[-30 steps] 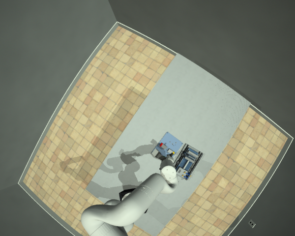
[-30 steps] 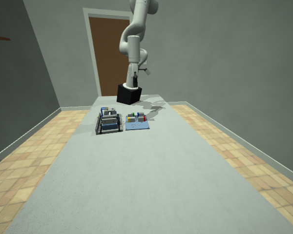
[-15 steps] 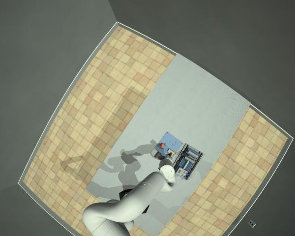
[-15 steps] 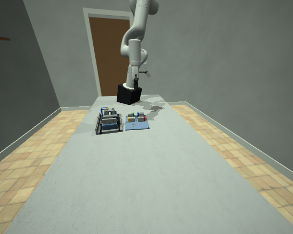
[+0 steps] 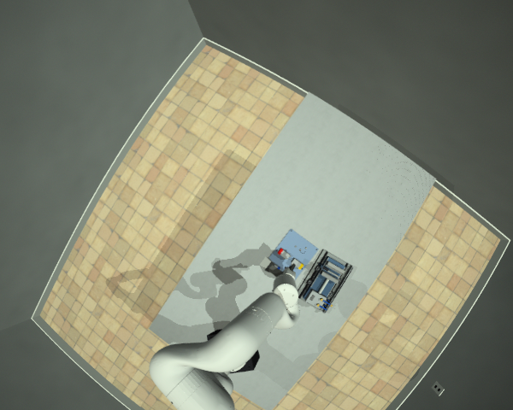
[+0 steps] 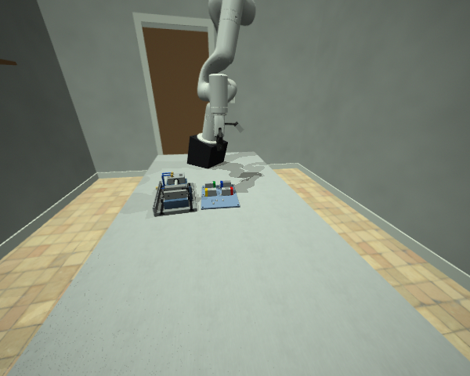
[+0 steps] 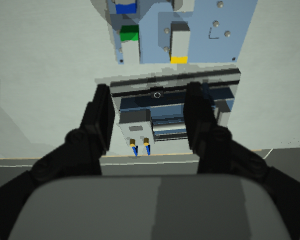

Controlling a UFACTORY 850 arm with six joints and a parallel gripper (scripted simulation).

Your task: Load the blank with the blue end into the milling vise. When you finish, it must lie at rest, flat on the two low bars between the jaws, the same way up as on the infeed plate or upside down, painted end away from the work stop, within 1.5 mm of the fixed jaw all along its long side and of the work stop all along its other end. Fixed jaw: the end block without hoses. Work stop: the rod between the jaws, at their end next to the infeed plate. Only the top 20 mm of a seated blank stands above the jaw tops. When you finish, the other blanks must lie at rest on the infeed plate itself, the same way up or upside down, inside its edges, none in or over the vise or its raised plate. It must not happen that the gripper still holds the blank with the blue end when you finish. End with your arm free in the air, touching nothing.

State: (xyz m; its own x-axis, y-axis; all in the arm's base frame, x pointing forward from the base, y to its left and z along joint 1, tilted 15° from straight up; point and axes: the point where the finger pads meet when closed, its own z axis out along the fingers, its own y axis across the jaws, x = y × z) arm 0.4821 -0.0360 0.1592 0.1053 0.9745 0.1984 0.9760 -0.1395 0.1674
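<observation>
My gripper (image 6: 219, 146) (image 7: 148, 97) is open and empty, high above the table. The blank with the blue end (image 6: 225, 184) (image 7: 126, 7) lies on the blue infeed plate (image 5: 291, 237) (image 6: 227, 204) (image 7: 205, 52); the wrist view cuts it off at the top. The vise's end block with hoses (image 5: 314, 298) (image 6: 176, 177) (image 7: 135, 128) is at one end. The fixed jaw (image 6: 175, 194) (image 7: 223, 114) is the block without hoses, partly behind the right finger in the wrist view. No blank shows between the jaws. The work stop is too small to tell clearly.
A green-ended blank (image 6: 209, 185) (image 7: 132, 50), a yellow-ended blank (image 6: 211, 192) (image 7: 180, 42) and a red-ended blank (image 6: 226, 191) share the infeed plate with several small pins. The vise's dark side rails stand beside that plate, with a narrow gap between. Blue hoses (image 7: 134, 150) stick out of the vise.
</observation>
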